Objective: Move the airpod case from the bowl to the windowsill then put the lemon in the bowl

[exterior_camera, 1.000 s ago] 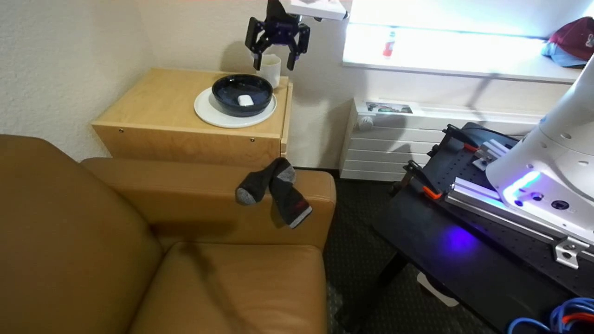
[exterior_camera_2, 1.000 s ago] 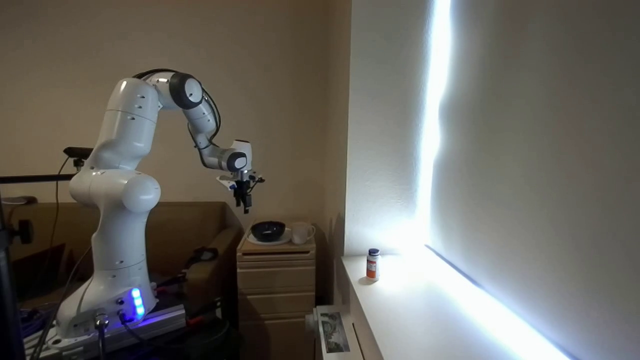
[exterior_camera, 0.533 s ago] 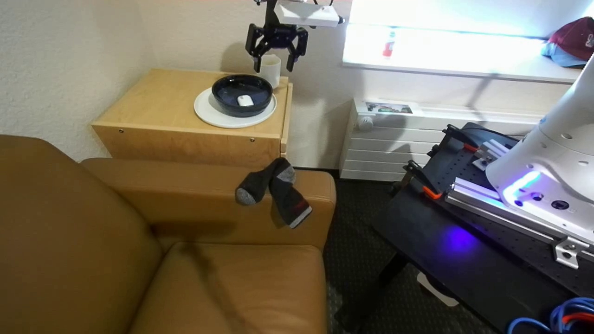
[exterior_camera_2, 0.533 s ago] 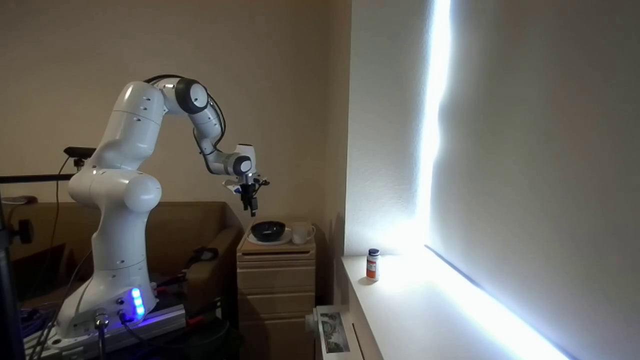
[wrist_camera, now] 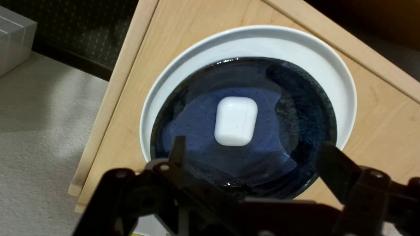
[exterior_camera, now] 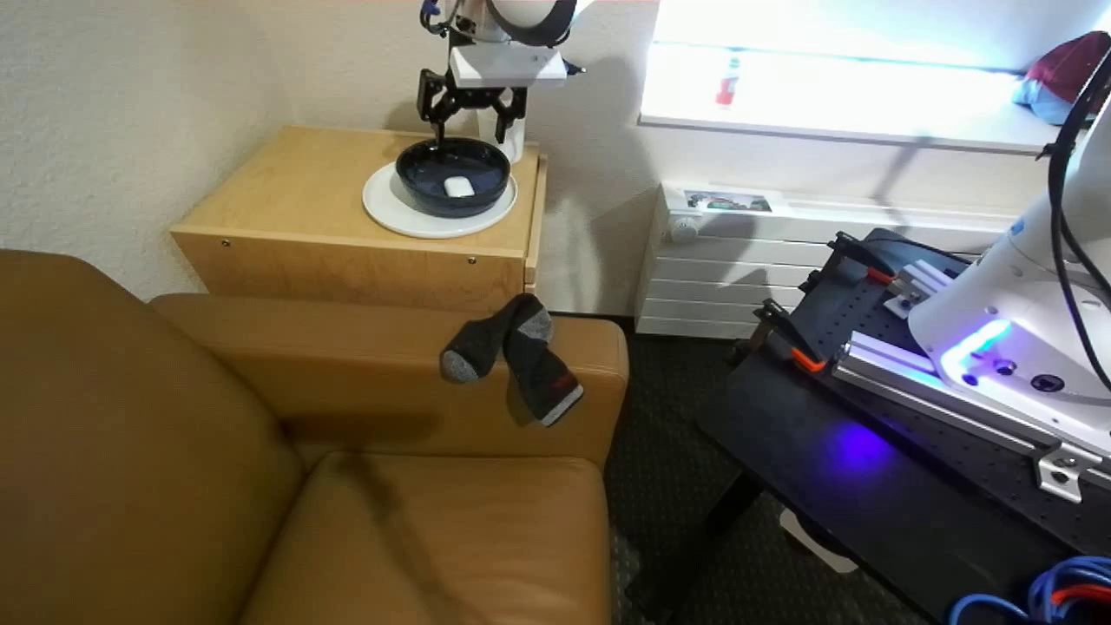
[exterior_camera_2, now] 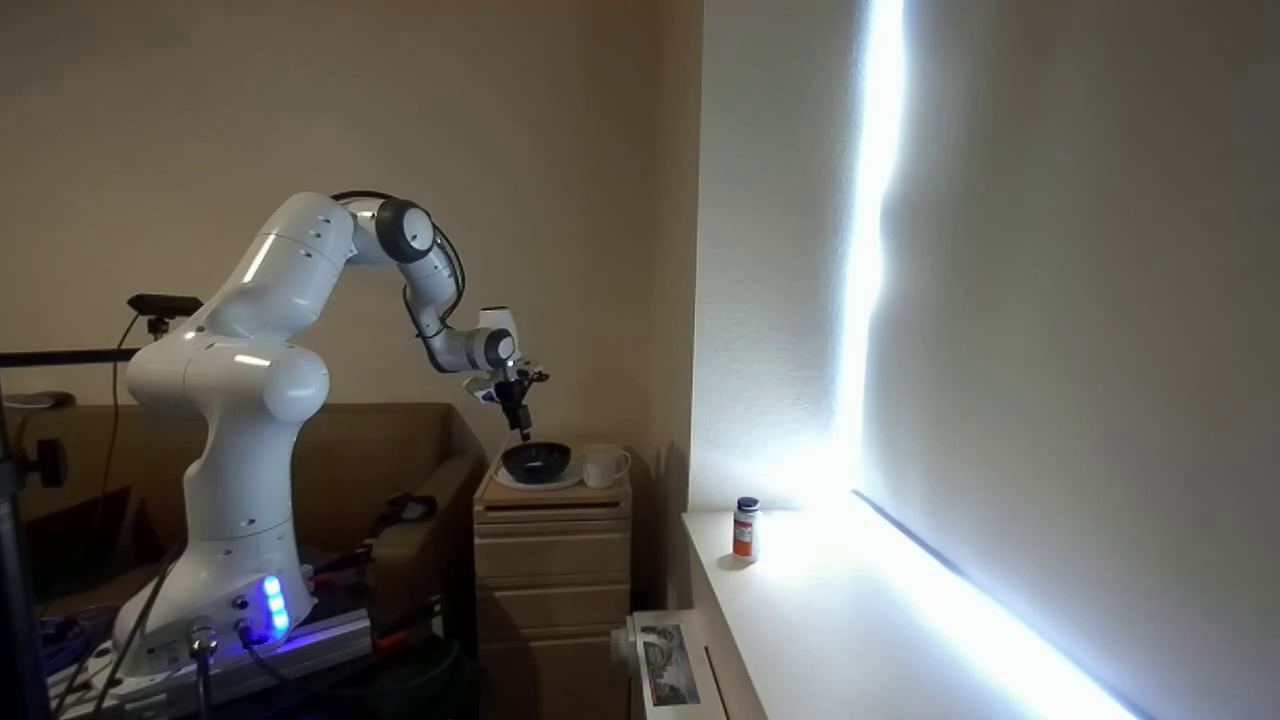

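Got the gripper hanging, jaws spread, by the back rim of the dark bowl, can't tell if touching. Below it, airpod case in the bowl, white plate underneath. White cup partly hidden behind the gripper. Way off right of it, windowsill with bottle and cap. Well out in front, socks on the sofa arm.

Case in bowl on plate on cabinet — cup just beside plate. In an exterior view: on sill, bottle left of cap; before cabinet — socks over sofa arm.
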